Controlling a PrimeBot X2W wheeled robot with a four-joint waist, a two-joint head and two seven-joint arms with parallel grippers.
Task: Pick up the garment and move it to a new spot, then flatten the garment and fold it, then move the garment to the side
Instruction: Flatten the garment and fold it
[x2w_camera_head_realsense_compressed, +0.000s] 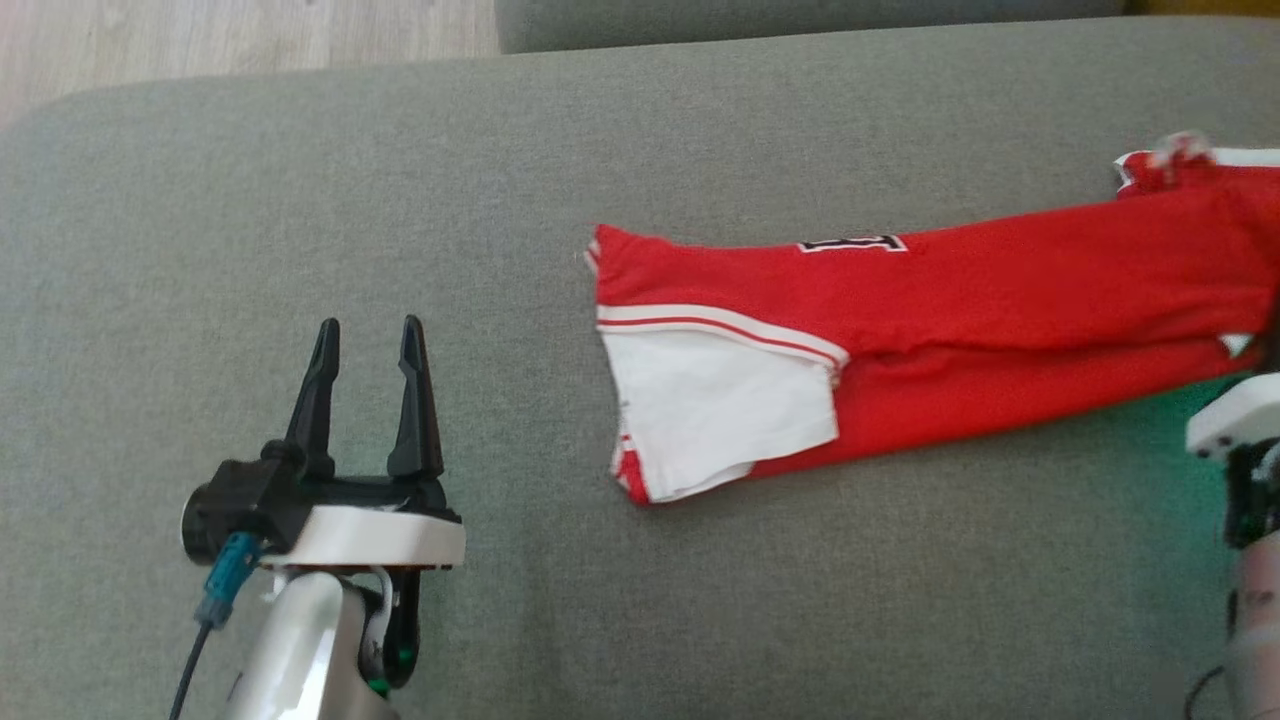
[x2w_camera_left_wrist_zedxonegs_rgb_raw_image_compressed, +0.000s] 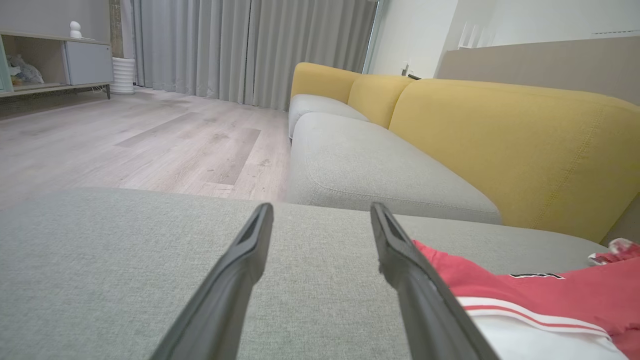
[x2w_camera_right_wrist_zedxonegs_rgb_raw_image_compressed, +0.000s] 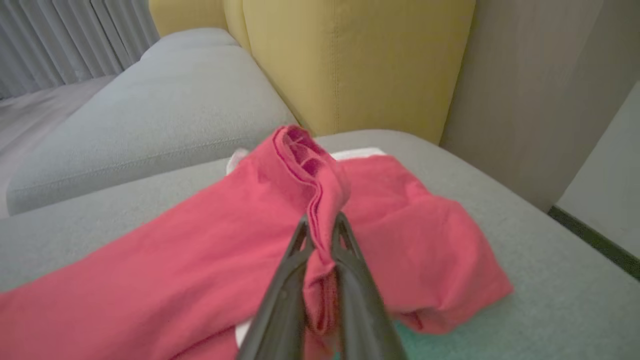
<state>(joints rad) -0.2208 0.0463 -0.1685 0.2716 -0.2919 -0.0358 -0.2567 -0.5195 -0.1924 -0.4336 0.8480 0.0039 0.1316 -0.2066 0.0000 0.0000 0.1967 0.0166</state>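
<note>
Grey sofa cushion under my arms; left gripper low, spread wide, empty; right gripper pinching a raised fold of red garment.

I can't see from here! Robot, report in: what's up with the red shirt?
Right gripper shut on red shirt. Left gripper open, off it. Nothing in the way.

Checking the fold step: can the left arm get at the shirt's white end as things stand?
Probably yes. The left gripper is open, with bare grey cushion between it and the shirt's white end, which lies uncovered. The right gripper pinches the shirt far from there.
</note>
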